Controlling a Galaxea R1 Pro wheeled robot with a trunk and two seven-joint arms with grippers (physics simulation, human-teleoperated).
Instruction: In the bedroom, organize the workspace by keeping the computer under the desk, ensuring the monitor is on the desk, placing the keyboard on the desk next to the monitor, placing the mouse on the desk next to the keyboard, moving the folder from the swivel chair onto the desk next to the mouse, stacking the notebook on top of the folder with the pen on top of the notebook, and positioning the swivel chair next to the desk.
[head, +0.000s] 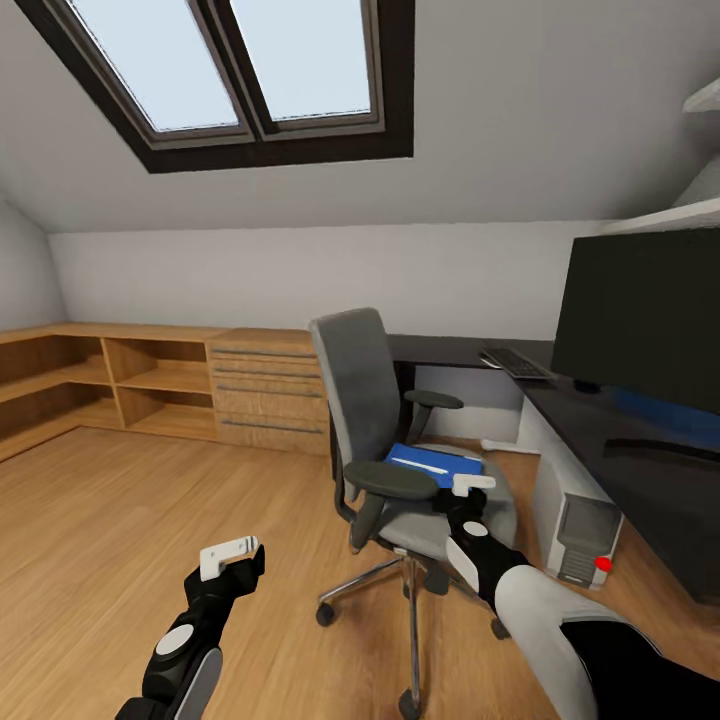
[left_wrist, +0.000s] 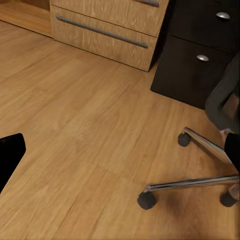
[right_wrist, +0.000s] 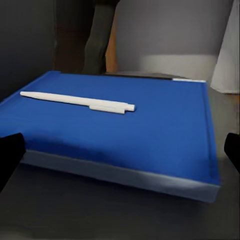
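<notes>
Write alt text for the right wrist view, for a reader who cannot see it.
A bright blue folder lies flat on the grey seat of an office chair, seen close up from the right claw's camera, with a white pen resting on top of it. The dark tips of the open claw frame the folder's near edge on both sides.

pen (right_wrist: 77, 101) on folder (right_wrist: 130, 135) on swivel chair (head: 400, 520)

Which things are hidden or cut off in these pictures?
- Monitor: head view, right side cut by the frame edge.
- Folder: head view, near edge hidden behind the chair armrest and right gripper.
- Right gripper: right wrist view, only dark fingertips at the edges.
</notes>
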